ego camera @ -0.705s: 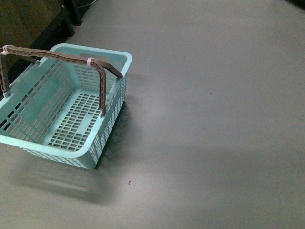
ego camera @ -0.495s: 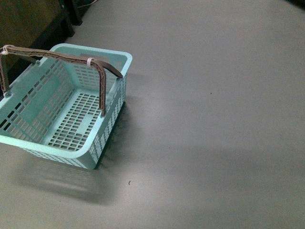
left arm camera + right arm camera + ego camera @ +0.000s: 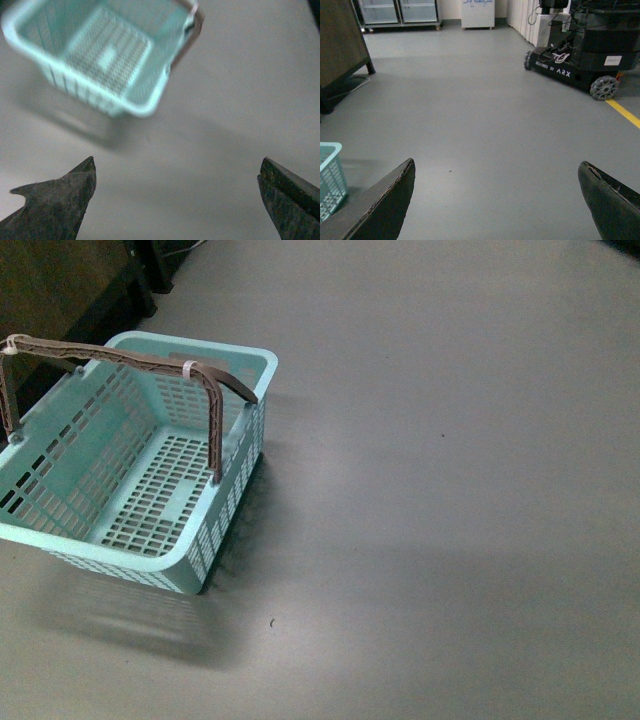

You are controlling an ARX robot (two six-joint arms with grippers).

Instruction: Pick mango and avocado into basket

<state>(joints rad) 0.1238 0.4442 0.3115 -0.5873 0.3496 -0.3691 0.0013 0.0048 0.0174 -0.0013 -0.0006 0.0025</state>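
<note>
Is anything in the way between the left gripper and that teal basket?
Nothing visible: only bare floor lies between the open left gripper and the basket. Its brown handles stand raised over the opening, which might crowd a drop from above.

- The basket [image 3: 110, 552] is light teal plastic, rectangular, with slotted lattice walls and a slotted bottom with a plain patch in its middle.
- It stands upright on the grey floor [image 3: 450, 490], at the left of the front view, turned at a slant so one corner points toward the camera.
- Its inside holds nothing.
- Its two brown handles [image 3: 120, 355] are raised and meet above the opening, with a white tie around them near the top.
- The left wrist view shows it blurred [image 3: 145, 106], seen from above.
- The right wrist view shows only one corner [image 3: 331, 170] at the picture's edge.
</note>
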